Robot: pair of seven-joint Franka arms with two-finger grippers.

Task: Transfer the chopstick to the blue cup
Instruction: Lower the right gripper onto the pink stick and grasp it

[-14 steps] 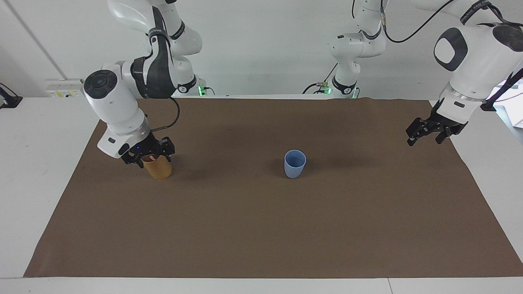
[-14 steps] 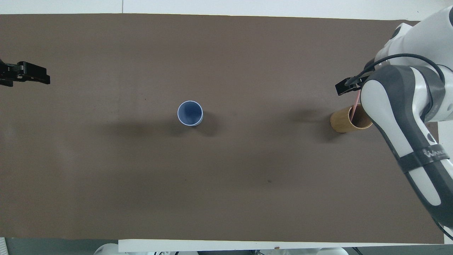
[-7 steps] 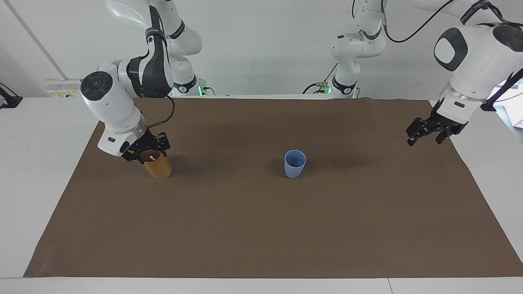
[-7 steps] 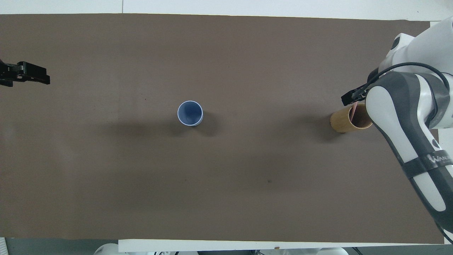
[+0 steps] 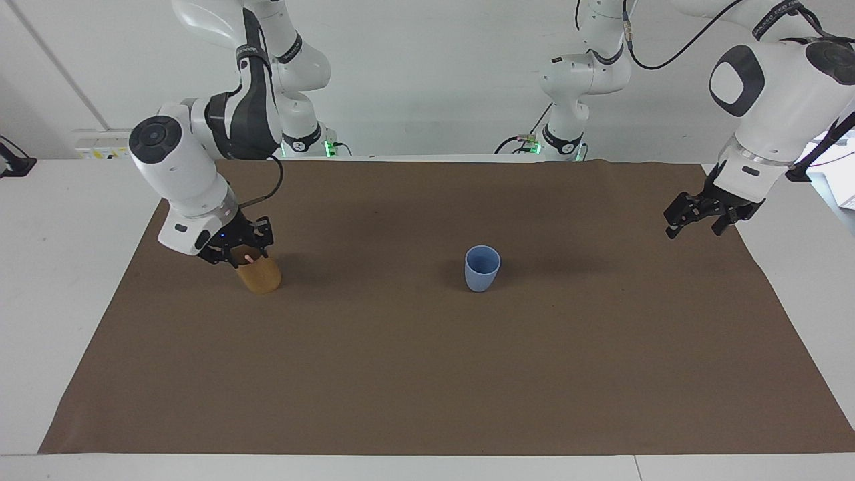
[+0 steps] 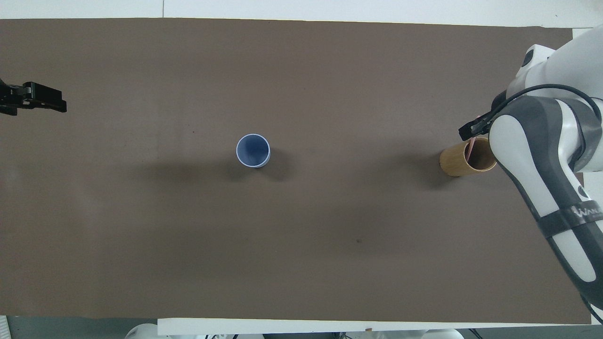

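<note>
Right hand (image 5: 242,252) | closing state unclear | chopstick (image 5: 248,256) between fingers, in tan cup (image 5: 260,274)

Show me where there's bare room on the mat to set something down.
Bare mat lies between the blue cup and the tan cup, and in the wide strip farther from the robots than both. It is crowded only at the tan cup, where the right gripper sits over the chopstick.
</note>
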